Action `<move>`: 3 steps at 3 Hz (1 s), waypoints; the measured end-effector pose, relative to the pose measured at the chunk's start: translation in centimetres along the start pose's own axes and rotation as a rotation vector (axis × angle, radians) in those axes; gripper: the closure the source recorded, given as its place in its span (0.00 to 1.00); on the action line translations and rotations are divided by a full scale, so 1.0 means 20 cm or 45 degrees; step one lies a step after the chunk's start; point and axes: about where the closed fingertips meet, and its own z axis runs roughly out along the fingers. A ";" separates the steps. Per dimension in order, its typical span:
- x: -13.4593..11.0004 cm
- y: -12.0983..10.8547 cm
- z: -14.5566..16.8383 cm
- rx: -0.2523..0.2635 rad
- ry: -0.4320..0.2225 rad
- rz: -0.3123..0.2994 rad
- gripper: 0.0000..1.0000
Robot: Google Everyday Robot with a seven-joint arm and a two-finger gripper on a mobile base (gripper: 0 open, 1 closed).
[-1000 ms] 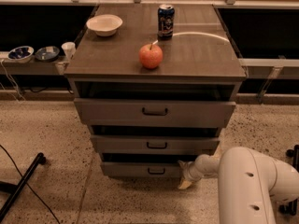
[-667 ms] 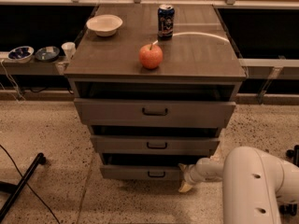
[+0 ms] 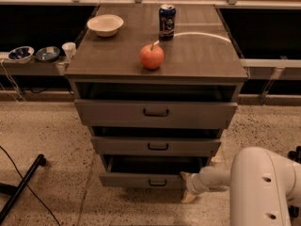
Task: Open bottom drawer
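Observation:
The grey-brown cabinet (image 3: pixel 155 65) has three drawers, all pulled out a little. The bottom drawer (image 3: pixel 141 179) is the lowest one, with a small dark bar handle (image 3: pixel 157 182); it stands pulled out, with a dark gap above its front. My gripper (image 3: pixel 186 186) reaches in from the lower right on a white arm (image 3: pixel 256 185) and sits at the right end of the bottom drawer's front. One pale fingertip (image 3: pixel 184 176) shows at the drawer's top edge and another (image 3: pixel 188 197) below it.
On the cabinet top stand a red apple (image 3: pixel 152 56), a blue can (image 3: pixel 166 21) and a white bowl (image 3: pixel 105 25). A shelf at the left holds small bowls (image 3: pixel 21 53) and a cup (image 3: pixel 69 50). A black pole (image 3: pixel 21 186) lies on the speckled floor at the lower left.
The bottom drawer has slid further out toward the camera, and my gripper and arm have drawn back with it.

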 end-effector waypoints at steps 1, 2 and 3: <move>0.00 0.08 -0.02 -0.028 -0.010 0.003 0.25; -0.02 0.15 -0.06 -0.045 -0.023 -0.004 0.23; -0.03 0.24 -0.09 -0.066 -0.041 -0.001 0.23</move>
